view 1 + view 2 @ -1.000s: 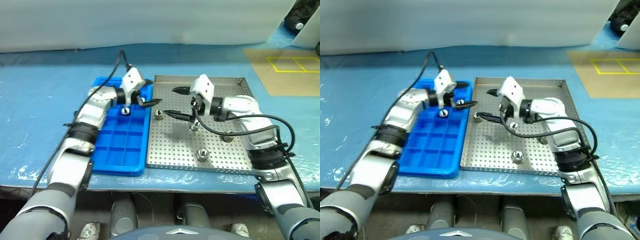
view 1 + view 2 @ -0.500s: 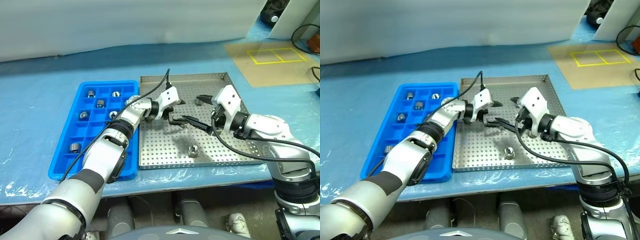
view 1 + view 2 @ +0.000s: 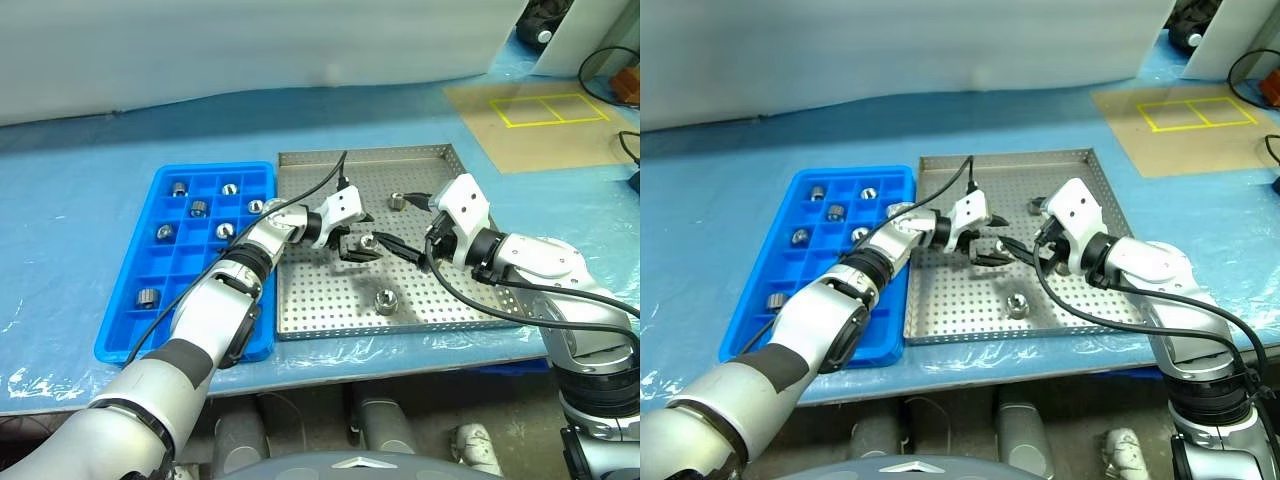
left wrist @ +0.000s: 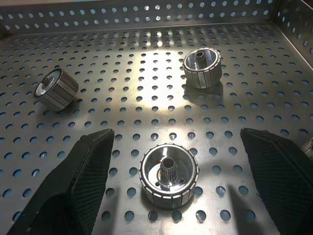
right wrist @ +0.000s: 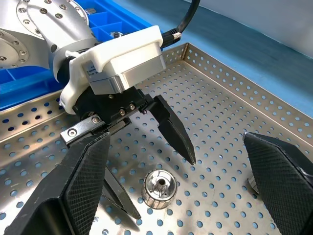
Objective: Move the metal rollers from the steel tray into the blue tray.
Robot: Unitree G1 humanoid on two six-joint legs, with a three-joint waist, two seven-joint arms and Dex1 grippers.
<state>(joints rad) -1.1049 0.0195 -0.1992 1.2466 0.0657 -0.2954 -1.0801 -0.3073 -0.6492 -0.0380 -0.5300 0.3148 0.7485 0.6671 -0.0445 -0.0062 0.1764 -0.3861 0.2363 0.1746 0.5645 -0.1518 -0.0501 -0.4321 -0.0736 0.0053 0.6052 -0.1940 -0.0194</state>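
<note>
**Four ribbed rollers left on the perforated steel**

Four metal rollers (image 3: 384, 299) show on the steel tray (image 3: 310, 300) in the head views: one low in the middle of the frame, one between the tips of the left gripper (image 3: 362, 240), one (image 3: 398, 201) toward the tray's far rim, just above the right gripper (image 3: 412, 238), and one mostly hidden by that gripper. Each is a short, shiny cylinder with a fluted side wall and a splined hole through its centre. The steel tray is square, dull silver, its floor dotted with even round holes inside a low raised rim.

The left gripper's black, textured fingers (image 4: 88, 181) stand wide apart, with the upright roller (image 4: 168, 175) on the tray floor between them and touched by neither. The right gripper's fingers (image 5: 80, 191) are likewise spread wide and hold nothing; they point toward the left gripper across the middle of the tray.

The blue tray (image 3: 122, 335), glossy plastic split into small square cells, lies edge to edge with the steel tray at the left of the frame. Seven rollers sit in its cells, mostly in the upper rows, one (image 3: 148, 296) alone lower down. Both trays rest on a blue sheet (image 3: 80, 190) covered in wrinkled clear film.
</note>
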